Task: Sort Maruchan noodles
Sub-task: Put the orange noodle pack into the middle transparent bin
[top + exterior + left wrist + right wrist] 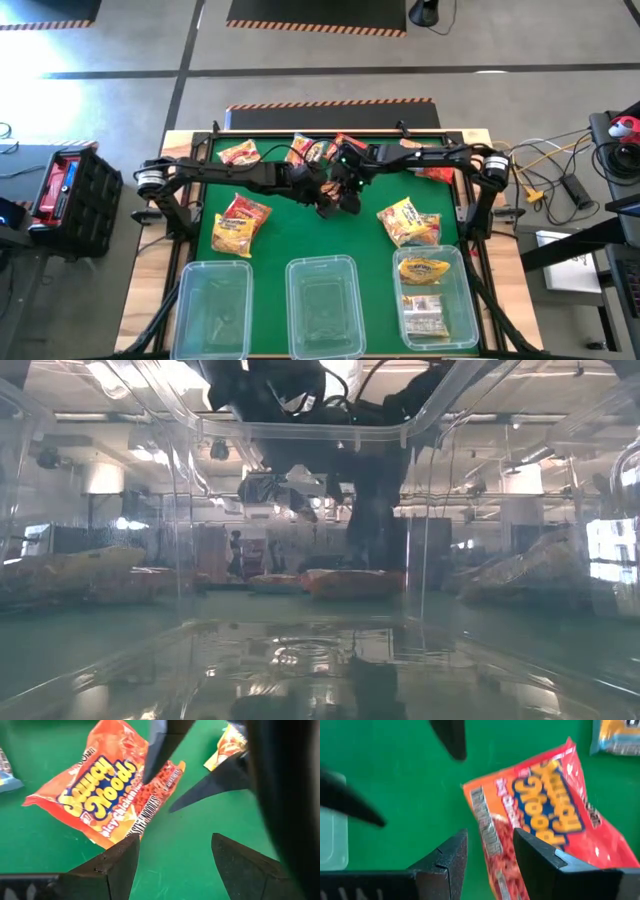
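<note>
Both grippers, left gripper (318, 192) and right gripper (345, 196), meet mid-bench (370, 245). Noodle packets (241, 220) lie either side and behind; three bins (322, 305) stand before them.

Glossy crinkly plastic noodle packet (107, 795)

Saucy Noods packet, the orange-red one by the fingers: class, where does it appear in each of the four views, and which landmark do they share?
Left wrist view: the Saucy Noods packet lies upper left, beyond the left gripper.
Right wrist view: right of centre, past the right gripper.
Low view: probably the orange-red packet at centre.
High view: partly visible between the gripper fingers; the arms meeting mid-table cover much of it.
Shared landmark: the green mat.
</note>
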`<state>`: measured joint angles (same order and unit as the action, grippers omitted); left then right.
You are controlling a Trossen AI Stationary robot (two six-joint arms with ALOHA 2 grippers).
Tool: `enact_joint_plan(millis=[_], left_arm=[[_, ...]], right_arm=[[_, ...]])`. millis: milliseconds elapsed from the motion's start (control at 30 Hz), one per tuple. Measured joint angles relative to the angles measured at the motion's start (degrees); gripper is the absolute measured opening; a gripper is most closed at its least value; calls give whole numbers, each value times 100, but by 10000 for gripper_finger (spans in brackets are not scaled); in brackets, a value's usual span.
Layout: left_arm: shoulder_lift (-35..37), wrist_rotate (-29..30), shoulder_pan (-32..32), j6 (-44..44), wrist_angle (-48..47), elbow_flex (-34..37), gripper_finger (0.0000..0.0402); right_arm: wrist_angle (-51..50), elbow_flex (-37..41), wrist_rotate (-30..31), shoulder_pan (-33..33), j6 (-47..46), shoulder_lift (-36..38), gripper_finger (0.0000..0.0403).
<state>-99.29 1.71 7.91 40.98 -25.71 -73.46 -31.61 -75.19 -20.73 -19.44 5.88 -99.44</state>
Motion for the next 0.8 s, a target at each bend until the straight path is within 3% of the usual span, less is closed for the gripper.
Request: enact_joint_plan(millis=[167, 367, 567, 800], left_arm=[[0, 199, 1, 184, -17, 132, 231], [0, 438, -1, 1346, 262, 684, 231], [0, 536, -4, 2156, 1159, 1262, 231], [-2, 943, -4, 2658, 1214, 1438, 231]], right_arm=[[-682, -132, -8, -79, 269, 2, 148], [-750, 147, -7, -312, 384, 0, 148], [-381, 467, -11, -419, 877, -2, 148], [303, 886, -24, -422, 659, -3, 148]])
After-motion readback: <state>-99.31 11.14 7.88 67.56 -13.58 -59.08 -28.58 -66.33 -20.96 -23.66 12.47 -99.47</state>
